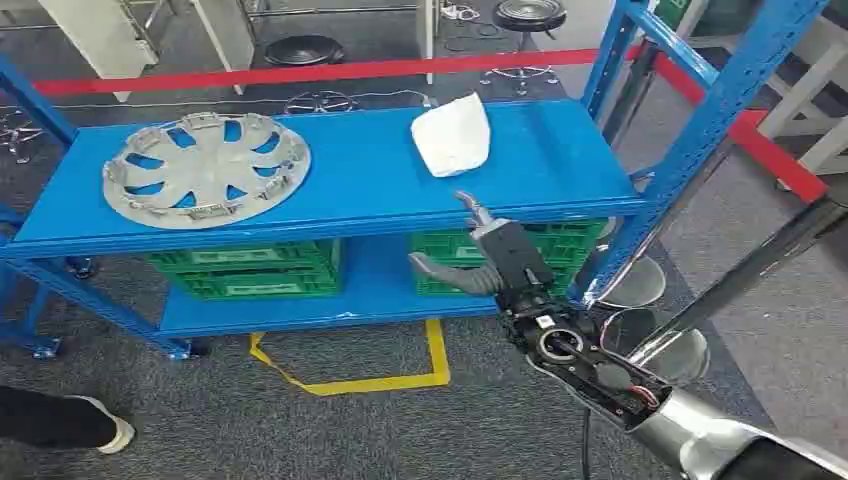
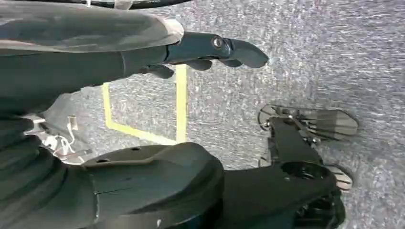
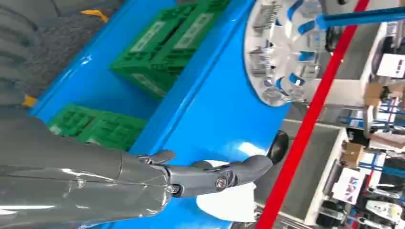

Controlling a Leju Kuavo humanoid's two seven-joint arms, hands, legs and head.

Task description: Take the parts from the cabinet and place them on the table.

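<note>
A white, curved part point(image 1: 452, 135) lies near the back right corner of the blue shelf point(image 1: 370, 180), with a silver hubcap point(image 1: 206, 167) showing blue through its slots near the left edge. The right hand point(image 1: 487, 255) hovers at the front edge, fingers apart, holding nothing. The left wrist view adds the left hand point(image 2: 200, 52) over grey carpet, fingers loosely apart and empty; the right wrist view adds green crates point(image 3: 167, 43) on the lower shelf.

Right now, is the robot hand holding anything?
No. The right robot hand is open, fingers apart and empty, just short of the white part on the blue shelf.
</note>
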